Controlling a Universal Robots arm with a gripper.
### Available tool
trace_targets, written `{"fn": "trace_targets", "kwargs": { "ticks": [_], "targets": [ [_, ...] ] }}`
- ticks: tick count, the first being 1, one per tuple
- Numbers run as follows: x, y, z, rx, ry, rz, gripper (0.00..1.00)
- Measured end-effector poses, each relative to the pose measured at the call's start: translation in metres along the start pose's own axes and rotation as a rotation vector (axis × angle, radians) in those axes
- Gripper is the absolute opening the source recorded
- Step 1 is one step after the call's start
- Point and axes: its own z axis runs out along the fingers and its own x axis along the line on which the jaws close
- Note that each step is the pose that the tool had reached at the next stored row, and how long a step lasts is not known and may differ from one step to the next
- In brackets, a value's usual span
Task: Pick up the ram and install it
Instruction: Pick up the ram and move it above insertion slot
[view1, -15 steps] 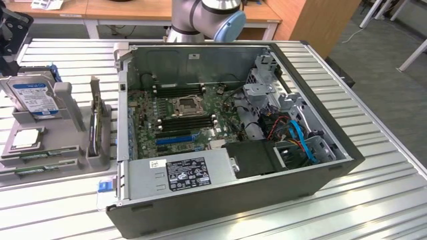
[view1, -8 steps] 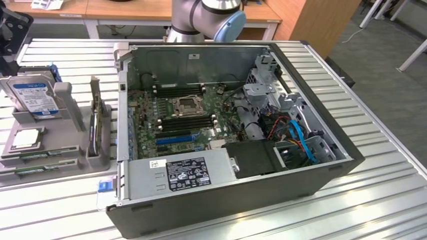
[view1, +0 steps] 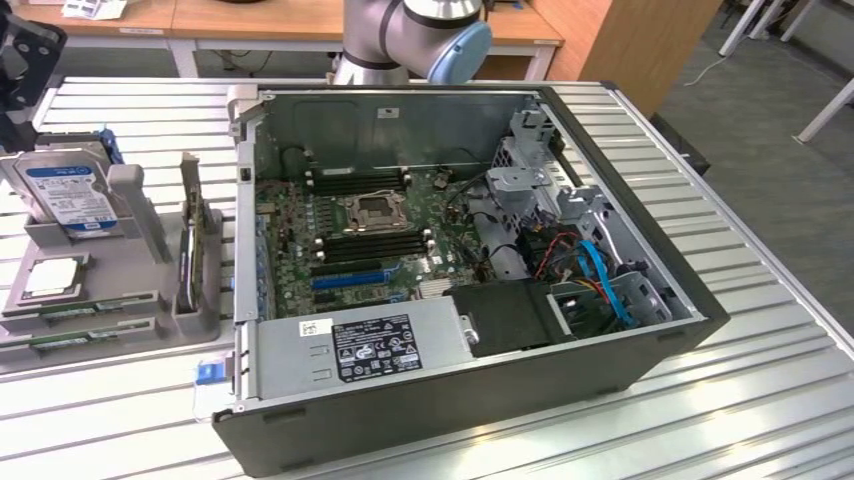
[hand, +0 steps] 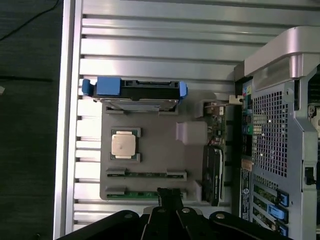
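Two green ram sticks stand on edge in slots of the grey holder tray (hand: 192, 165): one ram stick (hand: 146, 174) (view1: 83, 304) and a second ram stick (hand: 140, 194) (view1: 74, 338) nearer the tray's edge. My gripper (hand: 169, 196) hangs above that edge of the tray, its dark fingers pressed together and shut on nothing, the tips over the second stick's end. In the exterior view the gripper (view1: 24, 90) shows as a dark shape at the far left, above the tray. The open computer case (view1: 641, 370) lies beside the tray, with its motherboard (view1: 367, 225) exposed.
The tray also carries a hard drive with blue rails (hand: 137, 91) (view1: 74, 195), a square silver processor (hand: 124, 145) (view1: 54, 275) and an upright card (view1: 194, 250) (hand: 212, 170). The arm's base (view1: 400, 40) stands behind the case. All of this rests on the slatted metal table (view1: 774, 400).
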Motion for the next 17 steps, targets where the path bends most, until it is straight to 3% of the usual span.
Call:
{"fn": "trace_targets", "kwargs": {
  "ticks": [17],
  "targets": [
    [0.0, 0.0, 0.0001, -0.0053, 0.0101, -0.225, 0.1]
  ]
}}
